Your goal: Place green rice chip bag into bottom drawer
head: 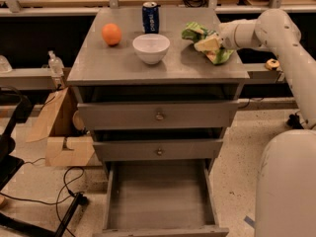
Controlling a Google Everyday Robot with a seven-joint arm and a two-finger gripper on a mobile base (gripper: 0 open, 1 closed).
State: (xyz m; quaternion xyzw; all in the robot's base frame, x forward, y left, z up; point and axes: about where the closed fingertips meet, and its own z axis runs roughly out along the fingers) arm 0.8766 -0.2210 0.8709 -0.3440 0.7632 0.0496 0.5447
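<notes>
one green rice chip bag lies near the right edge of the grey cabinet top. the gripper rests on it; whether it has hold, i cannot tell. also there: one orange, one blue soda can, one white bowl. of three drawers, two are shut; the bottom drawer stands open.

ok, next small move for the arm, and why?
Probably a short lift straight up. The gripper is on the chip bag at the right side of the cabinet top, the bag lies on that surface, and the bottom drawer already stands open below, so raising it comes first.
</notes>
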